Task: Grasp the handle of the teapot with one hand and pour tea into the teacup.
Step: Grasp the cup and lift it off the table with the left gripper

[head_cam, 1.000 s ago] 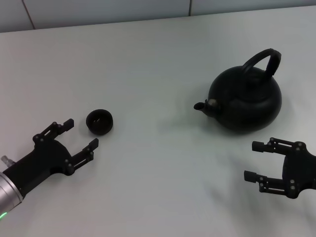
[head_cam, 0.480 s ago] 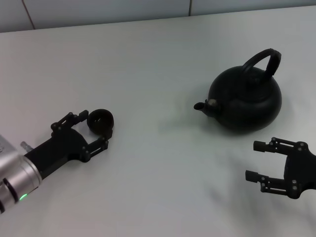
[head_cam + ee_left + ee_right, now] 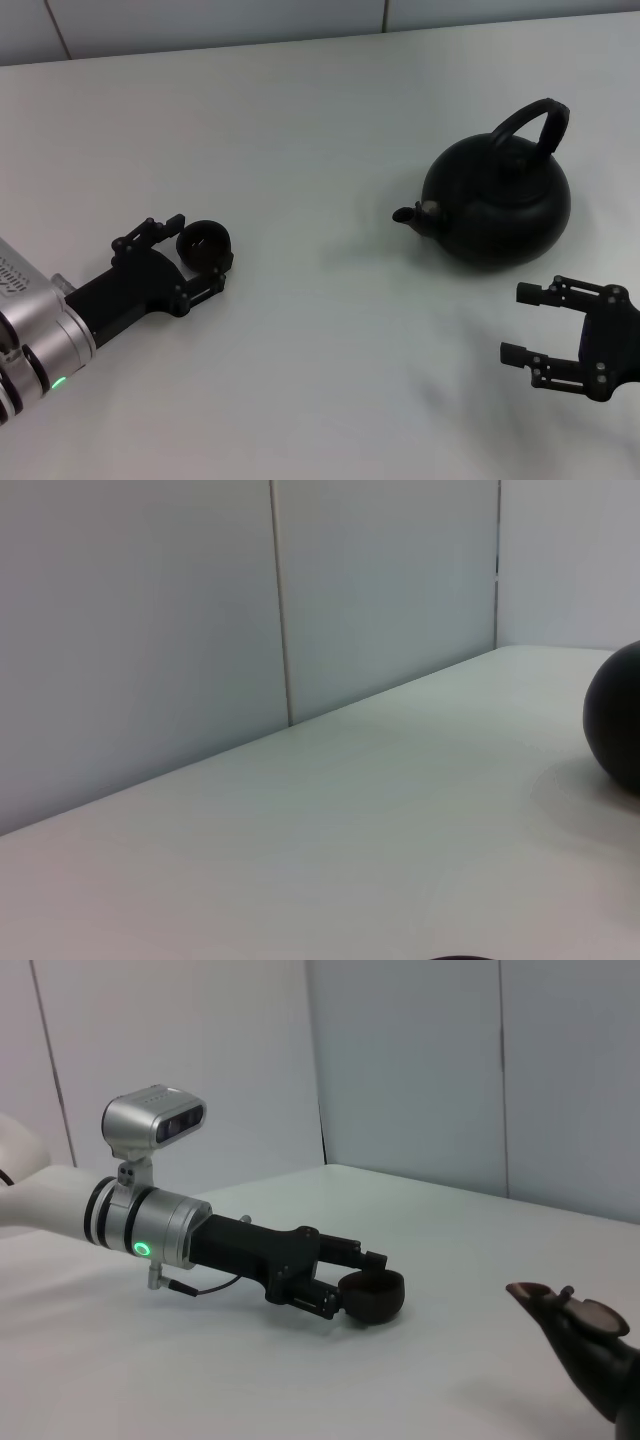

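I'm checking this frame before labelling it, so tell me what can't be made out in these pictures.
- Teapot: the left wrist view's edge cuts it to a sliver; the right wrist view's edge leaves only the spout.
- Whether the left gripper jaws touch the teacup: black on black in the head view, too small in the right wrist view.
- Teacup's inside: too dark to tell contents.
- Right gripper: partly cut off by the head view's edge.

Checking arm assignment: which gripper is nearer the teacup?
Left. The left gripper has its jaws around the teacup; the right gripper sits far across the table, near the teapot.
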{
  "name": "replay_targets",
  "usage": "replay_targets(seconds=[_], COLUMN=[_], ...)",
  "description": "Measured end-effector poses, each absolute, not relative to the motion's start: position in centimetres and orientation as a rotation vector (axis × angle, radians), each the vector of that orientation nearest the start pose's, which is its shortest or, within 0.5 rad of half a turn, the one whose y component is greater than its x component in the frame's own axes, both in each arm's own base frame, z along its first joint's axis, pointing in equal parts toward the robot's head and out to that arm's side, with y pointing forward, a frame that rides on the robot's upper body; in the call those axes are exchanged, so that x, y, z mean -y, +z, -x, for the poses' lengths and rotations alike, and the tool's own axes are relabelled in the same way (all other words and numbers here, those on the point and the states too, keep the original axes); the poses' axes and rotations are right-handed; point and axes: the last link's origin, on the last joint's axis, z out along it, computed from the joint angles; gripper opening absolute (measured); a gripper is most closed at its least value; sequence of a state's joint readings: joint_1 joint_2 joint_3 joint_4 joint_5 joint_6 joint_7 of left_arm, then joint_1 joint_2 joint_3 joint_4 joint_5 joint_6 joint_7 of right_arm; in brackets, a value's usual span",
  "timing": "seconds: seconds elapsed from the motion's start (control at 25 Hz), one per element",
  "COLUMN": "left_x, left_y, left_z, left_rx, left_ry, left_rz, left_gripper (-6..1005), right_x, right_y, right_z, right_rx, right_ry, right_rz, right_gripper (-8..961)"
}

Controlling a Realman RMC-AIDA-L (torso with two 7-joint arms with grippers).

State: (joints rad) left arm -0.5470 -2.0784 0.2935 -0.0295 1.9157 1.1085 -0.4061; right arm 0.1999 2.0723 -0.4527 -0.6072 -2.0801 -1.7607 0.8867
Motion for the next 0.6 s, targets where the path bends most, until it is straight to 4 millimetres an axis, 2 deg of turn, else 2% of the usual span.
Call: replay_targets(seconds=[0.6], left_x=[-30.49], left_y=[-9.22], left_z=[30.48], left_rx=[0.411], left_ry=[-0.553], left_rz=[2.368], left_gripper=[694], right_x=[-20.74], right_y=[1.76], right_z=[-35.05], right_rx=[-0.449], right_ry=[0.704], right_rz=[2.572], right_gripper=[731])
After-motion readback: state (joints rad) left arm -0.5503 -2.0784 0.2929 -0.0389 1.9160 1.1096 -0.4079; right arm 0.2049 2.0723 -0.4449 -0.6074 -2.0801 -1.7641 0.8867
